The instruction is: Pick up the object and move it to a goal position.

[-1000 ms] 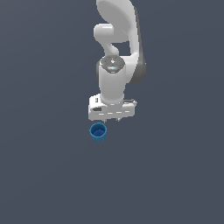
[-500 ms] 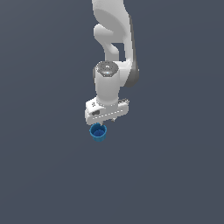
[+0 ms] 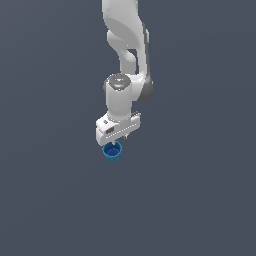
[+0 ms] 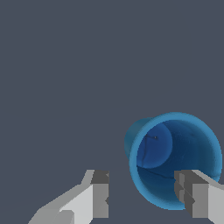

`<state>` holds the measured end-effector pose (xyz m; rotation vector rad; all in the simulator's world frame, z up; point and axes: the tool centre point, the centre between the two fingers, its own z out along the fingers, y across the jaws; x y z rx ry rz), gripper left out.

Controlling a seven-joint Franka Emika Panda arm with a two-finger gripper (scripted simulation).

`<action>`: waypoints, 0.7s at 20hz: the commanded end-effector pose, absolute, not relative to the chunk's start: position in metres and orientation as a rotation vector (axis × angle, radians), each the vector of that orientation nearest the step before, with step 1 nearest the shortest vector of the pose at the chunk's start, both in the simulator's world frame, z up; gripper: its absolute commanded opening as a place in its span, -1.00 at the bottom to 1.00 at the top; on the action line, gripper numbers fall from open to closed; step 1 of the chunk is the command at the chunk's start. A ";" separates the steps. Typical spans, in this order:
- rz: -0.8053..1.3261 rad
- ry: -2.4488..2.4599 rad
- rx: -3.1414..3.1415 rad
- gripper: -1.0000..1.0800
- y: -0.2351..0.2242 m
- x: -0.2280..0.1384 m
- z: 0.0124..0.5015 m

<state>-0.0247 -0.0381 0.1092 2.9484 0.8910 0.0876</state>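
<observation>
Though no writing shows anywhere, wide-spread tool (image 4: 142, 199) just above the upright blue cup (image 4: 175, 159), one finger (image 4: 194, 197) over its rim.

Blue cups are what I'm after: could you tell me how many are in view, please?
1. The blue cup stands upright on the grey floor just below the open gripper; the arm could hide another.

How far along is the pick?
Approach looks done: the white hand hangs just above the small bright-blue cup. Alignment in hand: in the wrist view the fingers are open, not yet straddling the cup. Grasp, lift and move remain.
</observation>
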 end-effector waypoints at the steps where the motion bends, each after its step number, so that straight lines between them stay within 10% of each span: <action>1: 0.094 0.944 2.928 0.23 -0.040 -0.027 0.106; 14: 0.100 1.003 2.904 0.23 -0.043 -0.029 0.097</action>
